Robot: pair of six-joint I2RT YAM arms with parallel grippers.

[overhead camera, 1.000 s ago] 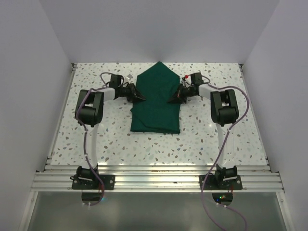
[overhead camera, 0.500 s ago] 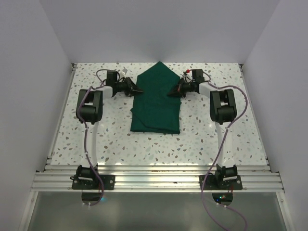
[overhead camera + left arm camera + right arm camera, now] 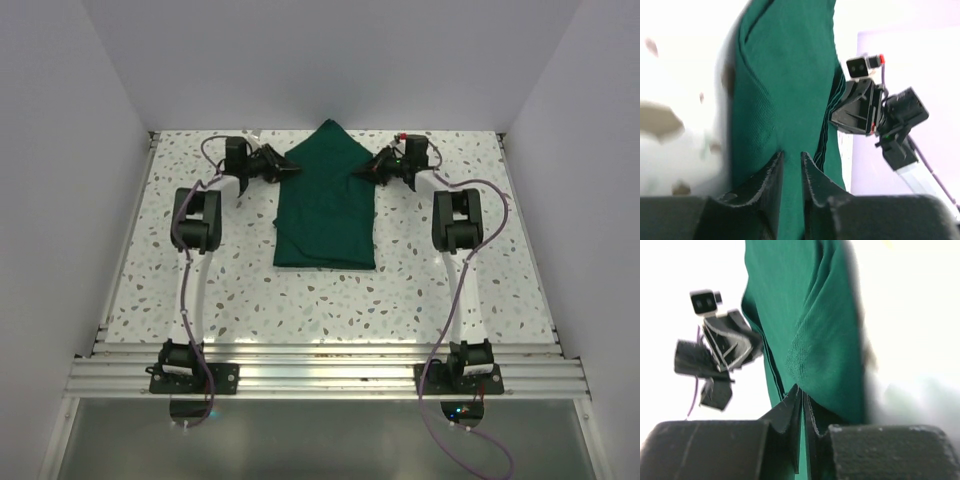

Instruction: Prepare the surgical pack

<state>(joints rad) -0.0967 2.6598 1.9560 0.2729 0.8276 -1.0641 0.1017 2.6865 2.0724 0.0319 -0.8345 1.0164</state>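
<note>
Top external | right gripper [image 3: 364,170] slides closed over drape [image 3: 325,210], table [image 3: 450,290] far edge | left gripper [image 3: 294,171]: grip unclear | smooth both sides evenly, low

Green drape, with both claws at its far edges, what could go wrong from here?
Whether the left claw, fingers slightly apart, grips the green drape is unclear, so it could slip out. The right claw slides closed over the drape; an uneven push may skew the folds. The claws face each other across the drape and could collide if moved inward.
</note>
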